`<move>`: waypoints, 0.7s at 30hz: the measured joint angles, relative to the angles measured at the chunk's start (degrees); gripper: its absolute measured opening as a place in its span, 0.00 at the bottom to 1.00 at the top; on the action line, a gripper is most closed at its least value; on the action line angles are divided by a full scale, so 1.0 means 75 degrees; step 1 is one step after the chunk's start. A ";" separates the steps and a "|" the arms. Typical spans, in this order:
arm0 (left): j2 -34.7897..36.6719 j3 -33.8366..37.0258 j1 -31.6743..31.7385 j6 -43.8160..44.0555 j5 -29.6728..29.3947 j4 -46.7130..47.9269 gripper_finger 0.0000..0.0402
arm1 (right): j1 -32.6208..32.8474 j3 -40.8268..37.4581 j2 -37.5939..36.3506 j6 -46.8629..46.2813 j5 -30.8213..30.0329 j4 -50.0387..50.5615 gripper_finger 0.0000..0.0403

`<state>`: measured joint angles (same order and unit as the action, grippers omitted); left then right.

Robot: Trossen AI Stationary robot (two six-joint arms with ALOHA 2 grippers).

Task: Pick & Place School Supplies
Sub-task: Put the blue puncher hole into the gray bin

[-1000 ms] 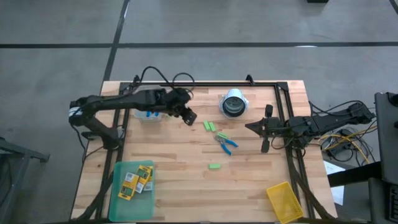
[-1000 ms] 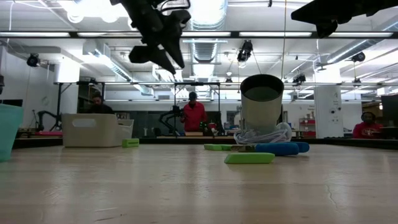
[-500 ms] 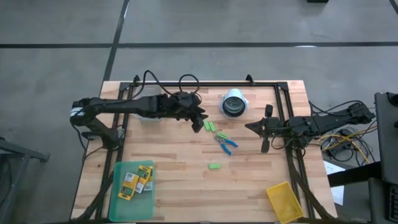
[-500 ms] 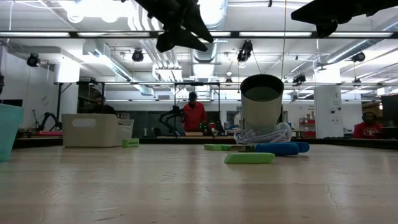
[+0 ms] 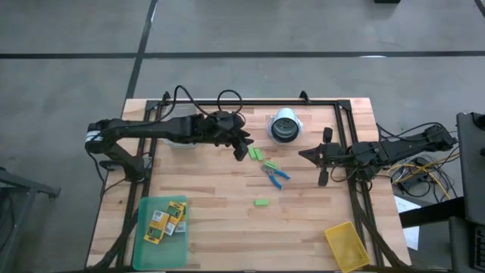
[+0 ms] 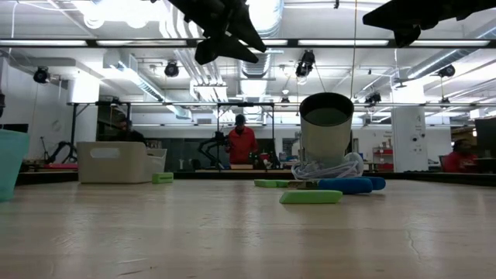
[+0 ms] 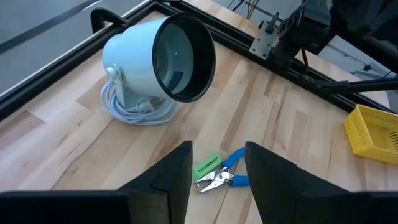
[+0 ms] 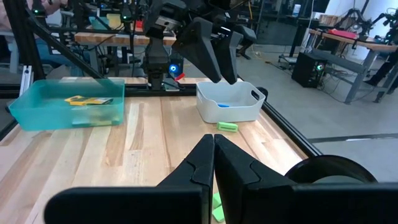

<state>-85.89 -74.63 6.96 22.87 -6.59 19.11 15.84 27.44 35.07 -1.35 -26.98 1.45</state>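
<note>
The hole punch lies on the table (image 5: 227, 220) just right of centre, blue handles toward four o'clock. Two green blocks (image 5: 256, 154) sit side by side just at eleven o'clock from it, and a third block (image 5: 261, 202) lies alone at six o'clock. The crayon boxes (image 5: 165, 218) rest in the green tray (image 5: 144, 254) at the table's seven o'clock corner.

The left gripper (image 5: 244, 144) hangs in the air just at ten o'clock of the paired blocks, fingers parted and holding nothing. Only the left wrist view shows this plainly: between its two fingers (image 7: 176, 171) the hole punch and one block (image 7: 206, 165) lie on the wood below, with the white lamp (image 7: 160, 62) and its coiled cord beyond.

The low view adds height: the gripper (image 6: 225, 32) floats well above the table, and a further block (image 6: 162, 178) lies beside the white bin (image 6: 118, 161), which the high view does not show clearly.

The right gripper (image 5: 305, 154) waits at three o'clock, fingers pressed together and empty; its wrist view shows the seam between them (image 8: 213, 163). A yellow bin (image 5: 347, 244) sits at five o'clock.
</note>
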 joint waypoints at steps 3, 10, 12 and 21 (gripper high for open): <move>0.0000 -0.0001 0.0000 0.0006 -0.0001 0.0000 0.38 | -0.0001 -0.0001 0.0000 -0.0009 0.0000 0.0000 0.02; 0.0000 -0.0003 0.0000 0.0009 -0.0006 0.0000 0.38 | 0.0000 -0.0003 0.0003 -0.0021 0.0000 -0.0042 0.02; 0.0000 -0.0001 0.0000 0.0009 -0.0006 0.0000 0.38 | 0.0000 0.0000 0.0000 0.0002 0.0000 -0.0064 0.02; 0.0000 -0.0003 0.0000 0.0009 -0.0012 0.0000 0.38 | 0.0014 0.0012 0.0287 -0.3038 0.0007 0.0218 0.02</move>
<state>-85.89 -74.65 6.96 22.94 -6.68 19.11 15.94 27.53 37.22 -24.13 -26.93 3.09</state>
